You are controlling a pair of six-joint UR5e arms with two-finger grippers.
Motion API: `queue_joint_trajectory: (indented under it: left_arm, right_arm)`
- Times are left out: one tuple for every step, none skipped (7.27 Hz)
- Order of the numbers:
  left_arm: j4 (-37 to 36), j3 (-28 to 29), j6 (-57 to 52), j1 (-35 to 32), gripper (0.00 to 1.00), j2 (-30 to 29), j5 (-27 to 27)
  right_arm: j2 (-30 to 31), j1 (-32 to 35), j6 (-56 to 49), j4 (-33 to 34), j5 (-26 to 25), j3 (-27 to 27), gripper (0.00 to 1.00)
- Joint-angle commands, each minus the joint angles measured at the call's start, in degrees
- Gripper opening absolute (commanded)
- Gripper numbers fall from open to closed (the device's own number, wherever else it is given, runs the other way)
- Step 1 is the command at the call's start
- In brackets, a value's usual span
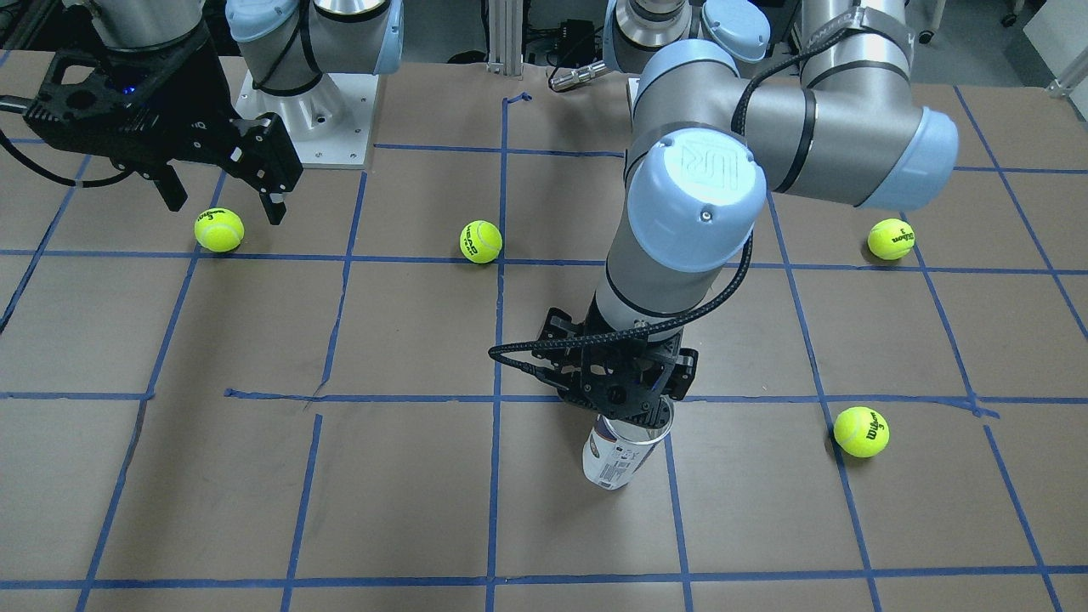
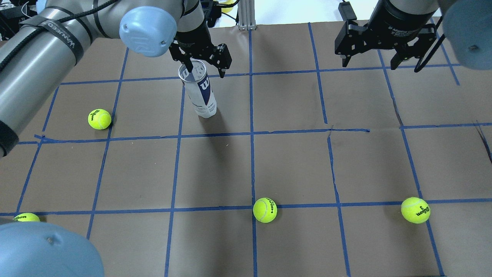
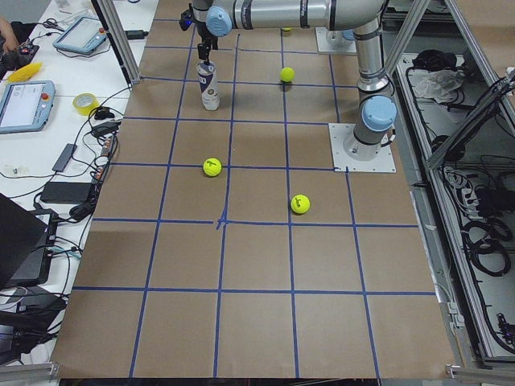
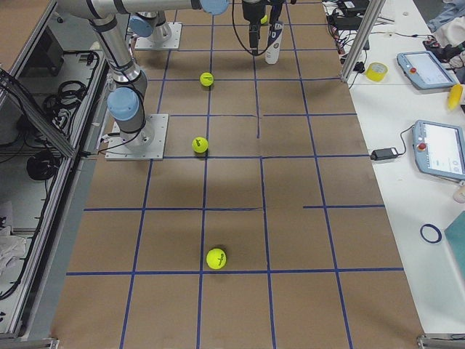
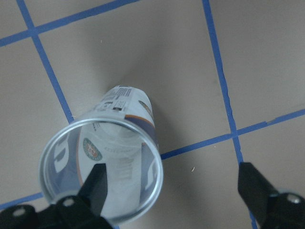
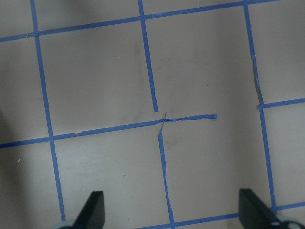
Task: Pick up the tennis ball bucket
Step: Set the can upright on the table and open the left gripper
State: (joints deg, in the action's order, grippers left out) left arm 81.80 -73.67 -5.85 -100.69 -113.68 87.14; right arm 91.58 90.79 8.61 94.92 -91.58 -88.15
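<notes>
The tennis ball bucket (image 2: pixel 201 96) is found standing upright on the table (image 2: pixel 292 165), on the robot's left half and towards the far edge from the robot's base. Its long axis is vertical. The open mouth is directed upward and the closed base is seated on the brown paper, inside a square of the blue tape grid. The navy "W" logo (image 2: pixel 205 82) is presented to the overhead camera.

The left gripper (image 2: pixel 206 71) is positioned directly above the mouth, pointed straight down. Its jaws are spread wide. One finger (image 5: pixel 97 183) is seen within the circle of the rim; the other finger (image 5: pixel 255 186) is located well outside the wall. The wall is not clamped, and whether the inner finger touches it cannot be determined.

The right gripper (image 2: pixel 369 63) is held above bare table on the robot's right, well apart from the bucket. Its jaws are likewise spread wide and nothing is held between them.

Four tennis balls are distributed over the table: one (image 2: pixel 99 119) to the left of the bucket and three (image 2: pixel 265 210) (image 2: pixel 415 210) (image 2: pixel 26 217) nearer the robot.
</notes>
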Motion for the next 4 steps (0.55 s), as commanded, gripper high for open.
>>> queue_joint_trajectory:
  left_arm:
    - [6.3,2.7,0.1,0.2,1.0,3.4,0.6]
    - [7.1,2.3,0.1,1.4,1.0,5.9,1.1]
    - [9.4,1.6,0.1,4.9,1.0,7.8,0.9]
    - [9.9,0.6,0.0,8.4,1.0,9.9,0.6]
  right_arm:
    - [0.1,0.0,0.0,0.0,0.0,-0.4,1.0]
    - [0.2,0.0,0.0,0.0,0.1,-0.6,1.0]
    - [0.2,-0.1,0.0,0.0,0.0,-0.6,1.0]
    - [0.2,0.0,0.0,0.0,0.0,-0.6,1.0]
